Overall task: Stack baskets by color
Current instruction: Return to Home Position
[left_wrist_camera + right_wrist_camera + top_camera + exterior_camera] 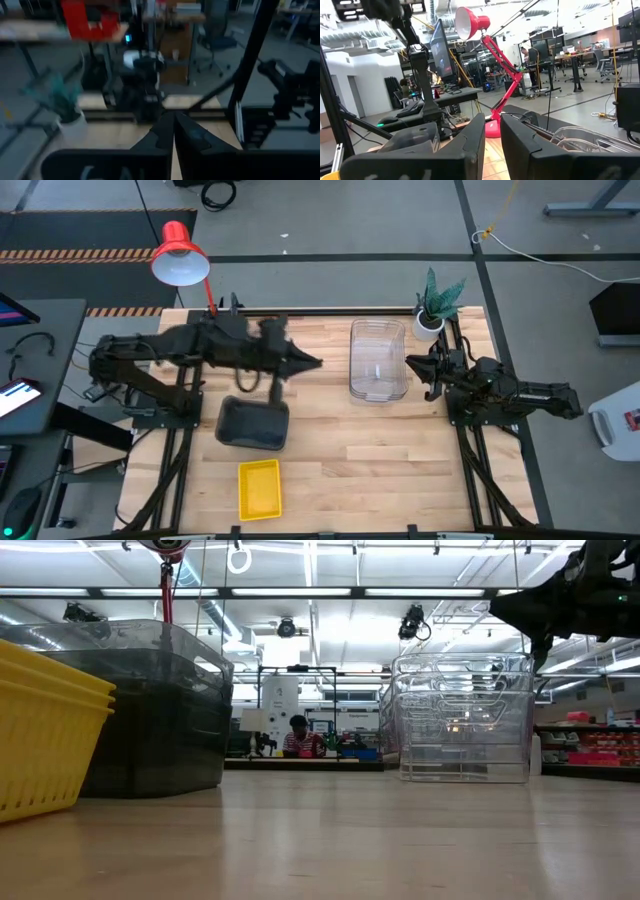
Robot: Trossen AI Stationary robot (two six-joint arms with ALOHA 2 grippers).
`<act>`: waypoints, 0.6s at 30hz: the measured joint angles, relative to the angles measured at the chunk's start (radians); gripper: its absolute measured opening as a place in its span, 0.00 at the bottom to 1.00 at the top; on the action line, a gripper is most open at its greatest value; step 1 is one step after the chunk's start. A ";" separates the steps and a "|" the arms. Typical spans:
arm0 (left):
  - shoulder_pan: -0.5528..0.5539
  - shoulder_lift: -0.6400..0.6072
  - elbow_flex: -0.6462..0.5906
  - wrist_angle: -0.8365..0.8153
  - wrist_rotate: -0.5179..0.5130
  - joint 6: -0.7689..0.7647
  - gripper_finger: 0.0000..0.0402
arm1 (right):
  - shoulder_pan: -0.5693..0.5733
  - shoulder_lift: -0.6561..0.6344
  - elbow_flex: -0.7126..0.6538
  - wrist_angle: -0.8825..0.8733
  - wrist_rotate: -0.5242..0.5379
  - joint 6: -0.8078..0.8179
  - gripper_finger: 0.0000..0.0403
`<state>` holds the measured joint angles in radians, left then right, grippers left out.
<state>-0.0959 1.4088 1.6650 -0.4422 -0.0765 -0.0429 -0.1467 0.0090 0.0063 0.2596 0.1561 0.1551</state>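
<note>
A stack of clear baskets [378, 358] [462, 720] stands on the table at the far right. A dark grey basket [253, 423] [150, 710] rests on its bottom left of centre. Nested yellow baskets [259, 488] [45, 735] sit near the front edge. My left gripper [312, 362] [174, 134] hangs shut and empty above the table, between the grey basket and the clear stack, pointing toward the right arm. My right gripper [412, 366] [492, 137] waits beside the clear stack's right side, fingers a little apart with nothing between them.
A red lamp [180, 255] [470, 22] stands at the far left corner. A potted plant [435, 305] is at the far edge, right of the clear stack. Bare wood lies at the centre and near right of the table [400, 470].
</note>
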 joint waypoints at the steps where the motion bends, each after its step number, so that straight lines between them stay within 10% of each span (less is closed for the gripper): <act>1: 0.002 -0.018 0.000 0.006 0.000 0.025 0.04 | 0.000 0.000 0.000 0.000 0.000 0.000 0.16; 9: 0.002 -0.154 -0.092 -0.021 -0.019 0.139 0.07 | 0.000 0.000 0.000 0.000 0.000 0.000 0.16; 18: -0.020 -0.507 -0.577 0.240 -0.011 0.134 0.06 | 0.000 0.000 0.000 0.000 0.000 0.000 0.16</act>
<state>-0.1162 0.9020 1.0875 -0.2027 -0.0873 0.0906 -0.1467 0.0090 0.0063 0.2596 0.1558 0.1551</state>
